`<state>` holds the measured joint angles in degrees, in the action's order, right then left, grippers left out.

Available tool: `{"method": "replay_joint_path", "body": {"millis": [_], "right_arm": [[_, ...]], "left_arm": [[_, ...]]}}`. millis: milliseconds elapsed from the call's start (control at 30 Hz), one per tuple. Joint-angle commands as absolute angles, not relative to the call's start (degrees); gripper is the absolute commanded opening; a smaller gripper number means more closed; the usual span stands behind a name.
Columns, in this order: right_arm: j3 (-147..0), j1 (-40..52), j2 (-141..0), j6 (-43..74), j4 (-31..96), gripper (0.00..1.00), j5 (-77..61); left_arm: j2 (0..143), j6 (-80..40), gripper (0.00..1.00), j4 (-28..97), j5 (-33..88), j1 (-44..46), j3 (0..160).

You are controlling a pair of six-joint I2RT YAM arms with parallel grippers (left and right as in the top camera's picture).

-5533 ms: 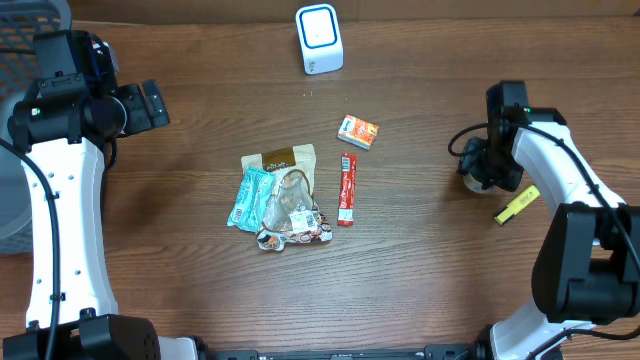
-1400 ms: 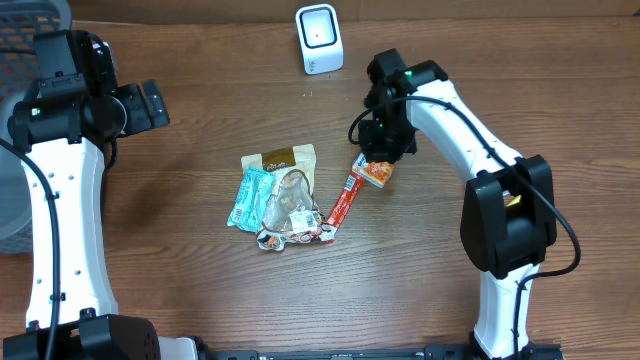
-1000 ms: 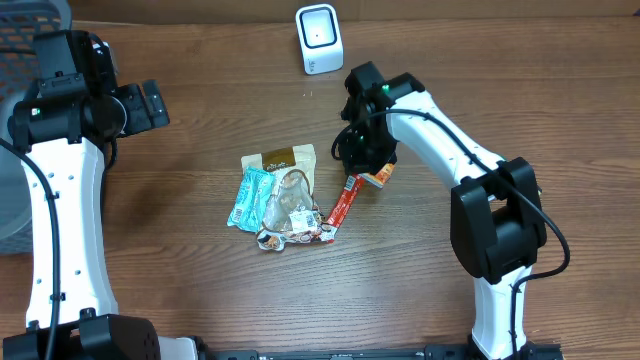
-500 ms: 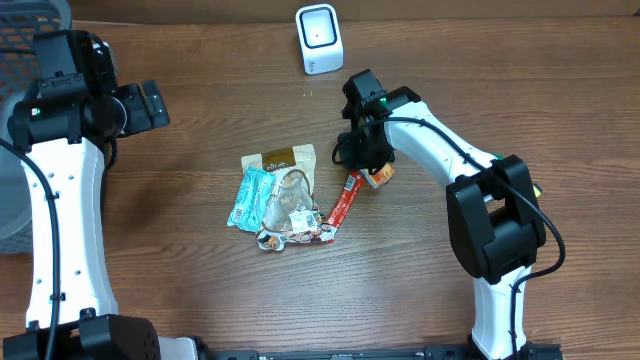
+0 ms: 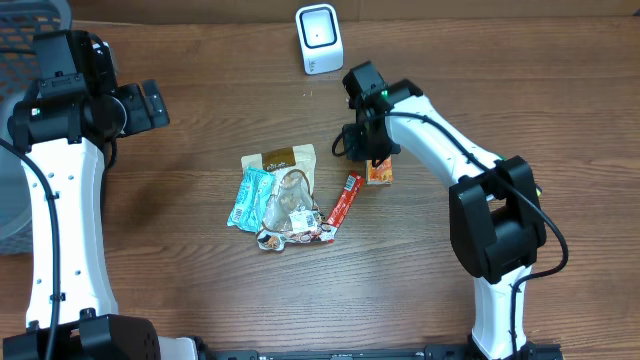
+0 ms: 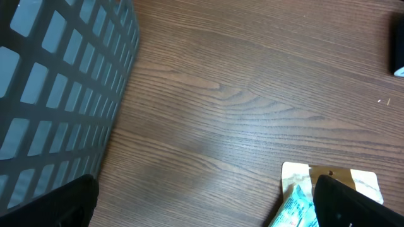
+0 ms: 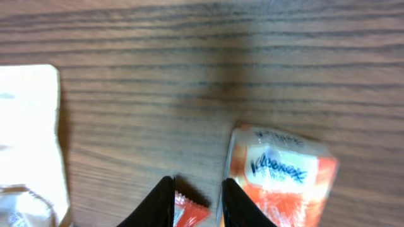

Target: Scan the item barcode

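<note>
Two grippers differ: right gripper (image 7: 199, 202) narrowly parted above the wooden tabletop (image 5: 200, 290), small orange tissue pack (image 7: 278, 183) lying just beside one finger; left gripper (image 6: 202, 202) spread wide, empty, near a dark mesh basket (image 6: 57, 82).

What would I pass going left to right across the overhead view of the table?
Dark mesh basket → left hand → teal packet → red stick packet → orange tissue pack. The other packets in the pile and the white box at the top overlap these, so I left them out.
</note>
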<state>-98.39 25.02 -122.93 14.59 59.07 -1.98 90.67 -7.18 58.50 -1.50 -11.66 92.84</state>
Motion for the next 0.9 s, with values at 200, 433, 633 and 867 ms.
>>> {"method": "replay_joint_path", "body": {"millis": [200,433,633,867], "right_arm": [[-104.40,19.09,-120.88,14.98,66.50,0.27,-3.33],[-100.07,16.36,-120.88,10.61,69.01,0.35,-10.26],[-98.10,17.78,-120.88,11.94,68.73,0.36,-10.15],[-98.10,22.57,-120.88,16.01,67.81,0.39,0.05]], "left_arm": [[91.02,-7.92,1.00,58.43,-1.02,-11.22,93.47],[91.02,-7.92,1.00,58.43,-1.04,-11.25,93.47],[91.02,-7.92,1.00,58.46,-1.04,-11.22,93.47],[91.02,-7.92,1.00,58.43,-1.04,-11.22,93.47]]}}
